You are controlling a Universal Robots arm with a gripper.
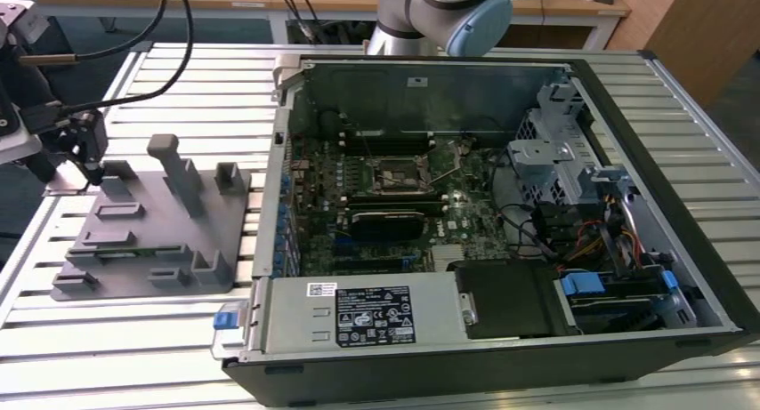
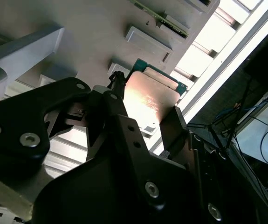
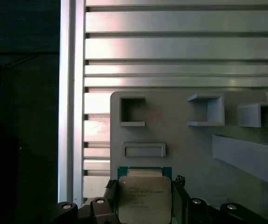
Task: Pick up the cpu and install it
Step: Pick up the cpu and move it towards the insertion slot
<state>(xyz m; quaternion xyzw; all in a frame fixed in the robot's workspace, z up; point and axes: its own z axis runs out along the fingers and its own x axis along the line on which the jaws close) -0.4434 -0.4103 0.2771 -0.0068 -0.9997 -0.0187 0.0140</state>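
Note:
The cpu [image 3: 144, 198] is a flat square chip with a silvery top and a thin green rim. In both wrist views it sits between the two black fingers of my gripper [image 3: 144, 185], which is shut on its opposite edges. The cpu [image 2: 148, 99] is at the corner of the grey holder tray [image 2: 92, 32], well above its surface. In the exterior view my gripper [image 1: 89, 167] hangs over the far corner of the holder tray [image 1: 155, 250] on that view's left. The black-framed motherboard socket [image 1: 398, 174] lies inside the open computer case.
The open computer case [image 1: 499, 339] takes up the middle and the exterior view's right, with its walls rising around the motherboard [image 1: 392, 205]. Upright grey posts [image 1: 176, 174] stand on the tray. Cables [image 1: 178, 36] trail over the slatted metal table [image 1: 119, 339].

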